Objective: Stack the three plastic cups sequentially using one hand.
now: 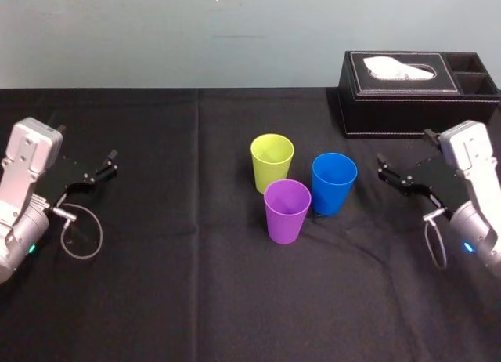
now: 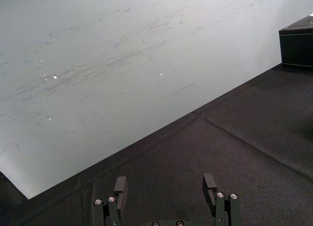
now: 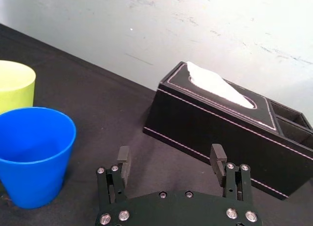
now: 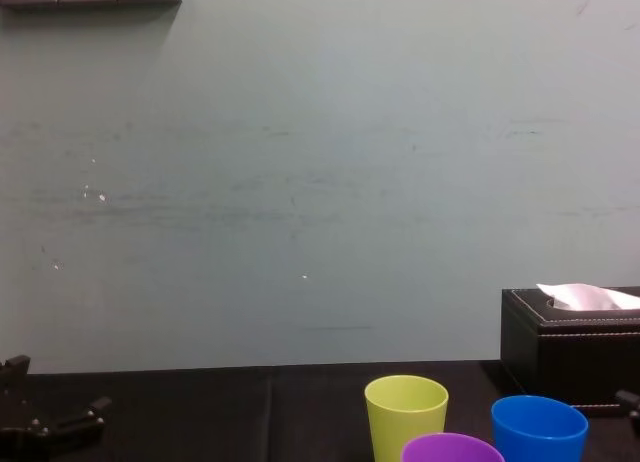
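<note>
Three upright cups stand close together mid-table: a yellow-green cup at the back, a purple cup in front of it, and a blue cup to the right. My right gripper hovers open and empty a short way right of the blue cup, with the yellow-green cup beyond it. Its fingers hold nothing. My left gripper is parked open at the table's left side, far from the cups. The chest view catches the cups' rims: yellow-green cup, purple cup, blue cup.
A black tissue box with a white tissue stands at the back right, just behind my right gripper. A black cloth covers the table, and a pale wall rises behind it. Open cloth lies between the left gripper and the cups.
</note>
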Action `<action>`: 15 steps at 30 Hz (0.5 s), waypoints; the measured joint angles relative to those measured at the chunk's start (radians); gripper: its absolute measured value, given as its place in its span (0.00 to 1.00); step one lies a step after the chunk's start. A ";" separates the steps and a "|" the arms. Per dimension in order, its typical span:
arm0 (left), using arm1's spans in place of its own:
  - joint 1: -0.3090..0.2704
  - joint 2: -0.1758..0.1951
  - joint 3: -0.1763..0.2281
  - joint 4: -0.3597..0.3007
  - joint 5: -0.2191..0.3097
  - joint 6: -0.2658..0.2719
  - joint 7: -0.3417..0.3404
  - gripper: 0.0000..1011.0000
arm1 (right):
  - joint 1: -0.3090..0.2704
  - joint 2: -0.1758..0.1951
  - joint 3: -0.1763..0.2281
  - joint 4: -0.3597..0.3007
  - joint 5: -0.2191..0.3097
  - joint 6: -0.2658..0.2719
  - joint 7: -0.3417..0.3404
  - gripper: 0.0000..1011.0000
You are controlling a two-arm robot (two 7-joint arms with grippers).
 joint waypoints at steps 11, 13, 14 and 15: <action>0.000 0.000 0.000 0.000 0.000 0.000 0.000 1.00 | -0.091 0.051 0.077 -0.050 0.091 0.013 0.090 0.99; 0.000 0.000 0.000 0.000 0.000 0.000 0.000 1.00 | -0.131 0.073 0.094 -0.075 0.119 0.021 0.118 0.99; 0.000 0.000 0.000 0.000 0.000 0.000 0.000 1.00 | -0.161 0.088 0.107 -0.094 0.138 0.022 0.136 0.99; 0.000 0.000 0.000 0.000 0.000 0.000 0.000 1.00 | -0.176 0.096 0.113 -0.104 0.148 0.023 0.146 0.99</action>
